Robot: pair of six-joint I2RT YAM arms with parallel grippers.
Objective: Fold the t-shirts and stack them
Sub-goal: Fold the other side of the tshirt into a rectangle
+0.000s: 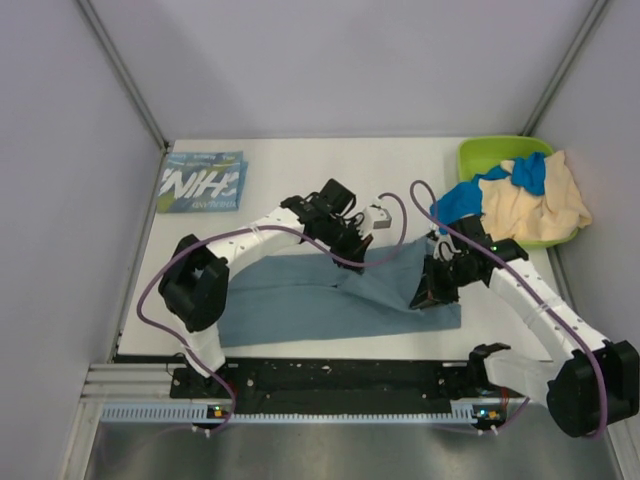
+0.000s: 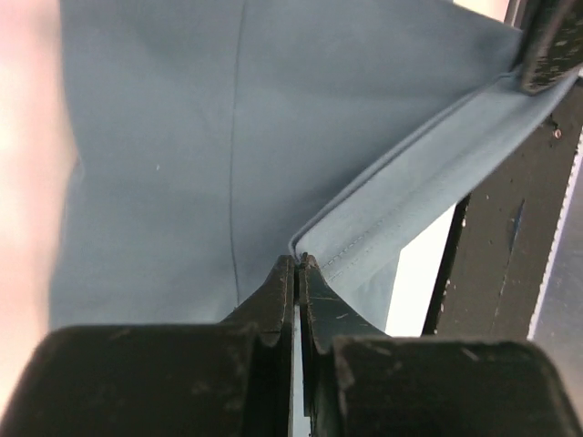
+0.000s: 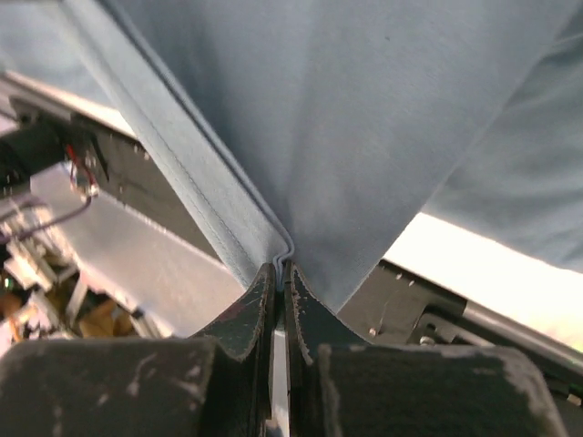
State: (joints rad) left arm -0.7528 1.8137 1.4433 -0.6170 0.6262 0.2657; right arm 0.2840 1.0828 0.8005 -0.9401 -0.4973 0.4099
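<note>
A slate-blue t-shirt (image 1: 300, 300) lies spread on the table's near half, its right part lifted. My left gripper (image 1: 352, 243) is shut on a hemmed edge of the shirt (image 2: 383, 209), seen in the left wrist view (image 2: 300, 262). My right gripper (image 1: 432, 285) is shut on another hemmed corner of the same shirt (image 3: 364, 118), seen in the right wrist view (image 3: 281, 266). A folded teal t-shirt with white letters (image 1: 200, 183) lies at the back left. A bright blue t-shirt (image 1: 470, 195) and a cream-beige t-shirt (image 1: 530, 205) spill from the tub.
A lime-green tub (image 1: 485, 152) stands at the back right corner. A black rail (image 1: 340, 375) runs along the table's near edge between the arm bases. Grey walls close the table on left, back and right.
</note>
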